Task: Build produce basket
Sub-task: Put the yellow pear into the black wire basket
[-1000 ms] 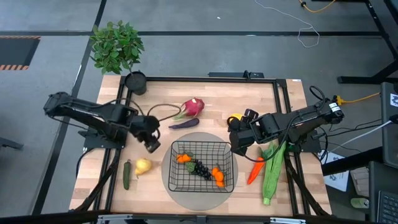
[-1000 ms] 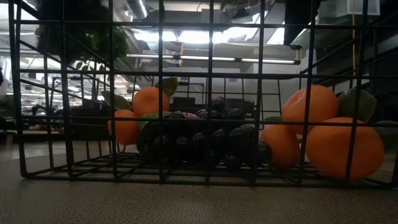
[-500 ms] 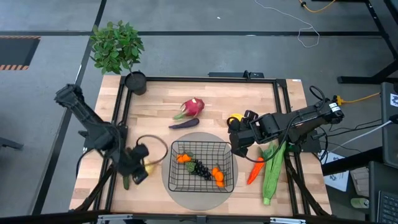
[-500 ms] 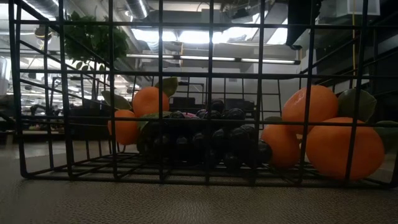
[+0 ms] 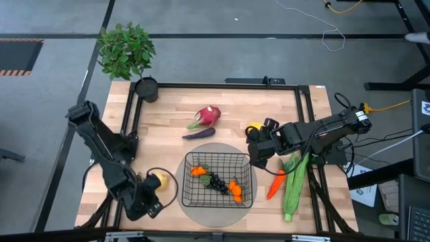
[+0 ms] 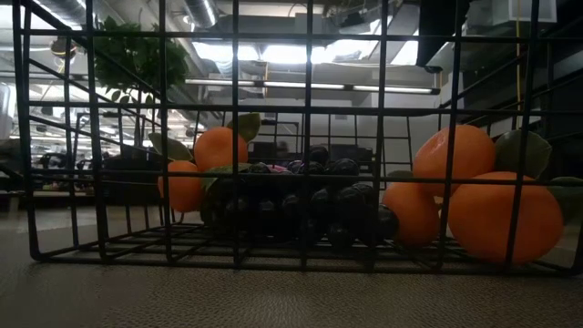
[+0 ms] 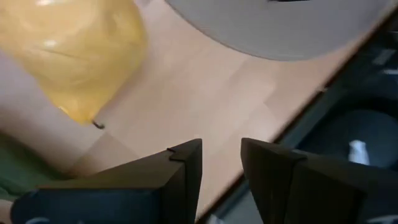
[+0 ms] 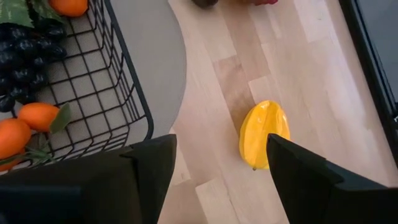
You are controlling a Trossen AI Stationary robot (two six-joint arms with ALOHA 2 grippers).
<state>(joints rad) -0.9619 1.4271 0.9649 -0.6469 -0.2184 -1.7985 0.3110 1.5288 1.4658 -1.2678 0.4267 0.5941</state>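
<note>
The black wire basket (image 5: 187,158) stands on a round grey mat and holds small oranges (image 5: 235,190) and dark grapes (image 5: 216,181). In the low view the oranges (image 6: 219,150) and grapes (image 6: 310,196) show through the mesh. My left gripper (image 5: 153,204) (image 7: 221,168) hovers at the table's near-left corner, just nearer than the yellow pear (image 5: 159,179) (image 7: 81,56), its fingers a narrow gap apart. A green cucumber edge (image 7: 11,179) lies beside it. My right gripper (image 5: 255,153) (image 8: 221,171) is open over bare wood between the basket and the yellow starfruit (image 5: 254,126) (image 8: 264,134).
The pink dragon fruit (image 5: 208,115) and purple eggplant (image 5: 199,134) lie beyond the basket. The orange carrot (image 5: 275,183) and long green husk (image 5: 293,185) lie to its right, under the right arm. A leafy plant (image 5: 125,50) and black pot (image 5: 146,89) stand at the far-left corner.
My left arm has swung from beside the basket's far-left corner toward the table's near edge. Its gripper has passed the pear and now hangs at the near-left corner. The produce and basket have not moved.
</note>
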